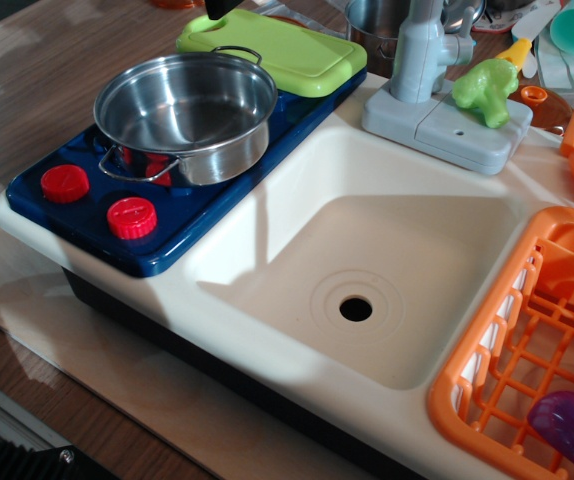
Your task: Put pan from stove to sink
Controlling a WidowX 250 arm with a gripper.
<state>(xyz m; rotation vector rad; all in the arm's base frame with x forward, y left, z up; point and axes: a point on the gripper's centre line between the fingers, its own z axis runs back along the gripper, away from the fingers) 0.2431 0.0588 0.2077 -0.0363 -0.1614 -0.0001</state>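
Steel pan (186, 112) upright on blue toy stove (197, 205), over the burner rings, near loop handle above two red knobs (97, 200). Empty inside. Cream sink (297, 215) just right of stove, bare, dark drain hole (355, 309) at bottom. Lime cutting board (277, 50) behind pan. Orange dish rack (512, 350) at right. Gripper (220, 8) barely visible at top edge, dark tip only; open or closed, can't tell.
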